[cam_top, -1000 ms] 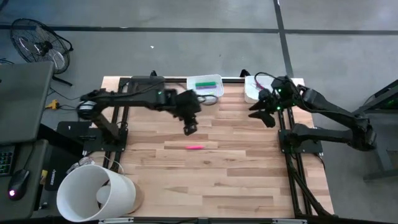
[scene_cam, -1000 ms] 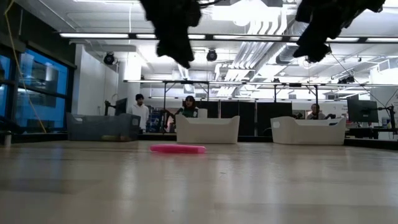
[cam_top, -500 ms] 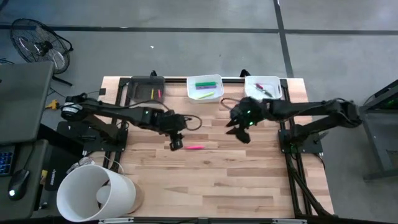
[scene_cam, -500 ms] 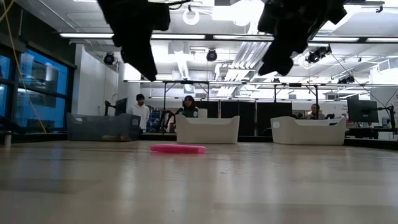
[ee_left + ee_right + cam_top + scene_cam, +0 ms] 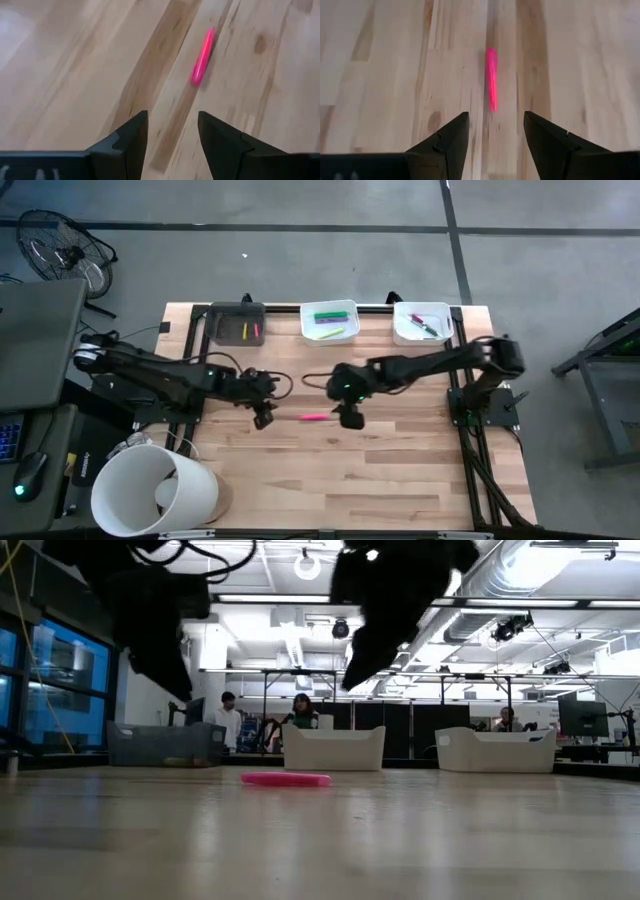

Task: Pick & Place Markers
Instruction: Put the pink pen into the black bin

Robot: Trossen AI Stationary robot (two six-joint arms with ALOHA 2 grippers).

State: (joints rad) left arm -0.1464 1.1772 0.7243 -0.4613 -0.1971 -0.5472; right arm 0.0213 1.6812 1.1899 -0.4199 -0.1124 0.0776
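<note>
On the wooden table [image 5: 330, 470], near its middle, lies a single pink marker [image 5: 315, 417], flat on the boards and touched by nothing. Both arms reach in toward it from either side. The left gripper [image 5: 263, 420] hangs over the table just to the left of the marker, and the right gripper [image 5: 351, 419] hangs just to the marker's right — the marker lies between the two.

Seen from table height, the pink marker [image 5: 285, 779] rests on the boards while both arms show as dark shapes well above it, neither one down at the surface.

From the left wrist, the marker [image 5: 202, 56] sits ahead of the left gripper [image 5: 172, 140], whose fingers [image 5: 131, 137] stand apart with bare wood between them. From the right wrist, the marker [image 5: 491, 79] lies ahead of the right gripper [image 5: 496, 142], roughly in line with the gap; its fingers [image 5: 547, 142] are likewise spread and hold nothing.

Along the far edge of the table stand three trays. A dark tray [image 5: 216, 323] on the left holds a few markers, among them a yellow one and a red one. A white tray [image 5: 304, 326] in the middle holds green and yellow-green markers and a purple one. Another white tray [image 5: 398, 328] on the right holds more markers — red and dark ones can be made out.

A white bucket [image 5: 190, 490] stands at the table's near left corner.
</note>
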